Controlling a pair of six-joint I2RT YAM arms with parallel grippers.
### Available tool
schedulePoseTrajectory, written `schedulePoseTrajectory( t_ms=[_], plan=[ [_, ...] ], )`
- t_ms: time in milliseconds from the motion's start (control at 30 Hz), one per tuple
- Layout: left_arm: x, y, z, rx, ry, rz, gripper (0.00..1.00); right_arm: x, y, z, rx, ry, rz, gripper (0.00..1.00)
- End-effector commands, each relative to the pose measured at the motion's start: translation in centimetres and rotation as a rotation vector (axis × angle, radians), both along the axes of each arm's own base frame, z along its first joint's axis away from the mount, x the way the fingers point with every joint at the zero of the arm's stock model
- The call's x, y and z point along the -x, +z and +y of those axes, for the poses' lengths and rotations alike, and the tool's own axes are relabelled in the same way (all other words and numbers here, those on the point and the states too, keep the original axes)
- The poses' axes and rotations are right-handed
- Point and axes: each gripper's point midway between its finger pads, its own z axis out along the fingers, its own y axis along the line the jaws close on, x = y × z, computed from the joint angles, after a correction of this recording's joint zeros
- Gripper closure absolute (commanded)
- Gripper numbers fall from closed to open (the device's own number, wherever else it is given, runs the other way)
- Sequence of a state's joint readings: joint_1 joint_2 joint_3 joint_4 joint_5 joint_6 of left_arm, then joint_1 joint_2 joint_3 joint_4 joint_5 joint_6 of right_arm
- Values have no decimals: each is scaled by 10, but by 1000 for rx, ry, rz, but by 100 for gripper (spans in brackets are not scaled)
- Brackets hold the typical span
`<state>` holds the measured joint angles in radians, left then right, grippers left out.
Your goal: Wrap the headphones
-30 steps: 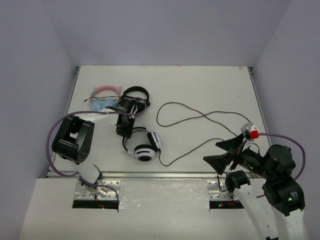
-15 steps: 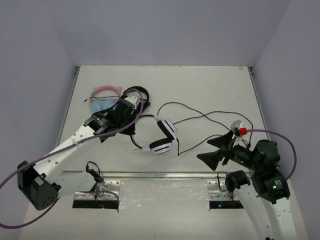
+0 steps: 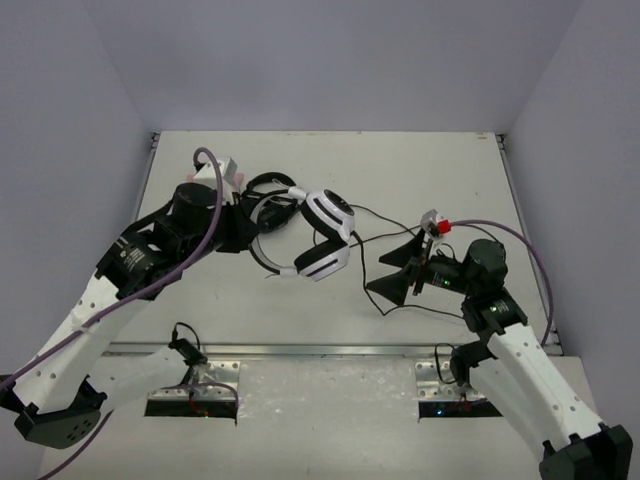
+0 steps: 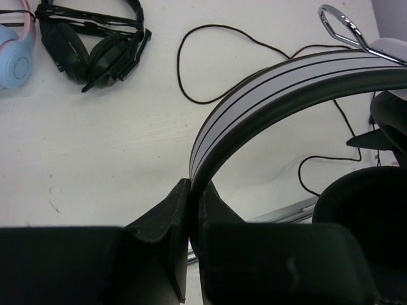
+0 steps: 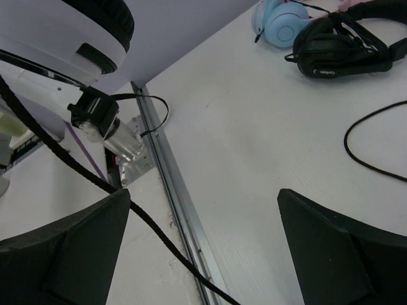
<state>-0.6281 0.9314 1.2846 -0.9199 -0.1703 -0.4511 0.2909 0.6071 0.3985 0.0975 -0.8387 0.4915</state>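
Left claw (image 4: 191, 210): clenched on headband of headphones (image 3: 325, 235), held above desk (image 3: 450, 170).
Right claw (image 3: 395, 272): released, at 4 o'clock from headphones.
Cable (image 5: 82, 171): passes beside one right-claw finger.

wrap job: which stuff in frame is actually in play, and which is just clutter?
In play:
- headphones, headband clamped in the left hand
- cable
- right hand, open, by the cable

Lying about:
- black pair
- pink-and-blue pair, beside the black pair at the back left
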Motion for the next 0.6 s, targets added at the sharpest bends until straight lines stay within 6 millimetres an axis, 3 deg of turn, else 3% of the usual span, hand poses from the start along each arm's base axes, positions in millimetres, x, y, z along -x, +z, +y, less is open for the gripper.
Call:
schedulePoseTrajectory(
  t_ms=[0, 67, 100, 200, 333, 400, 433, 500, 533, 567],
  plan=[
    [0, 63, -20, 204, -38, -116, 100, -3, 41, 22, -64, 88, -208, 1],
    [0, 80, -21, 253, -29, -154, 100, -2, 29, 38, -55, 134, -167, 6],
    [-1, 93, -19, 271, -16, -182, 100, 14, 27, 54, -63, 216, -180, 8],
    [-8, 105, -15, 260, 20, -195, 100, 30, 5, 73, -37, 250, -177, 14],
    [-15, 122, -7, 234, 62, -233, 100, 16, -16, 63, -35, 102, -139, 28],
    [-17, 125, -5, 224, 69, -244, 100, 21, -12, 64, -67, 118, -140, 29],
    [-17, 127, -5, 223, 67, -249, 100, 25, -14, 64, -69, 138, -136, 35],
    [-19, 124, -4, 201, 72, -247, 100, 25, -9, 64, -87, 134, -137, 84],
    [-21, 123, -2, 189, 80, -252, 100, 22, -9, 62, -81, 107, -130, 98],
    [-23, 120, 0, 171, 87, -253, 100, 15, -14, 58, -61, 57, -117, 99]
  ],
)
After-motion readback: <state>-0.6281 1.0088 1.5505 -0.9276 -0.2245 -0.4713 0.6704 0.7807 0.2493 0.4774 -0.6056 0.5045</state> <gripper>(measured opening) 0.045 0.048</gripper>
